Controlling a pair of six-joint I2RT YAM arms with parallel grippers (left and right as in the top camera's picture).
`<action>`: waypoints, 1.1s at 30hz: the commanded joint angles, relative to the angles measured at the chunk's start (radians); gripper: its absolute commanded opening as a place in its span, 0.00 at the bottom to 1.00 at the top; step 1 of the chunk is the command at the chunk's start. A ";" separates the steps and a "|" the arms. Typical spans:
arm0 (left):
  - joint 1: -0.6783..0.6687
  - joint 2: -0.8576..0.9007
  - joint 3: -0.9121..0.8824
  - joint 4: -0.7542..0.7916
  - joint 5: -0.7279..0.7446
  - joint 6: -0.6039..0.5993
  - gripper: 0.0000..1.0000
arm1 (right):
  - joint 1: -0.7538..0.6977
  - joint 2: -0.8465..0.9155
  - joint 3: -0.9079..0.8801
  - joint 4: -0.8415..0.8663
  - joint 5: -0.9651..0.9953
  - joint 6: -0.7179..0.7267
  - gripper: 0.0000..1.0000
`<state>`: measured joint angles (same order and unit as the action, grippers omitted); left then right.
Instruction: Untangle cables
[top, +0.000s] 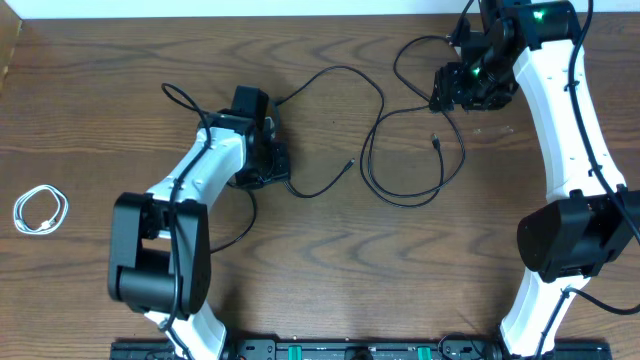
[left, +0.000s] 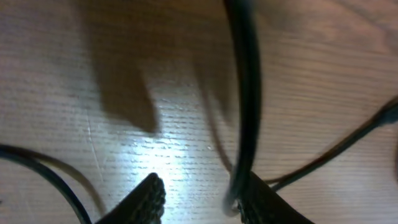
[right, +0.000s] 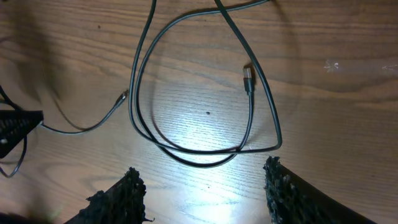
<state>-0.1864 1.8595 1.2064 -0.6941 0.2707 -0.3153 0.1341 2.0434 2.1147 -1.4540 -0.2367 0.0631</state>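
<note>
Left end effector (left: 199, 194) released; thin black cable (left: 248, 93) lies off-centre against one finger, so I should centre it before clenching. Right end effector (right: 202, 186) released, empty; looped black cable (right: 248, 81) ahead on wooden worktop (right: 348, 37).

- A clear lane of bare table (top: 100, 130) lies between the coiled white cable (top: 40, 210) at the far left and the left arm (top: 195, 175).
- The near strip of wood between the two arm bases is clear.
- Black cables (top: 404, 204) sprawl in loops between the arms. Loose plug ends (top: 348, 163) lie beside and inside them.
- The right gripper (right: 202, 186) has its jaws apart over bare wood, with the loop lying just beyond the fingertips.
- A black cord crowds the gap of the left gripper (left: 202, 202), close against one finger.
</note>
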 joint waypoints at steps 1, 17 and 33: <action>-0.005 0.028 -0.005 0.011 -0.021 -0.004 0.35 | -0.003 -0.012 -0.002 0.001 0.000 -0.009 0.61; -0.006 -0.242 0.123 -0.198 -0.058 0.242 0.07 | -0.003 -0.012 -0.002 0.000 0.006 -0.020 0.63; -0.004 -0.336 0.050 -0.545 -0.652 0.192 0.08 | -0.002 -0.012 -0.002 0.000 0.005 -0.019 0.63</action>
<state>-0.1925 1.5017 1.2915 -1.2251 -0.1955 -0.0784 0.1341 2.0434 2.1143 -1.4536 -0.2340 0.0559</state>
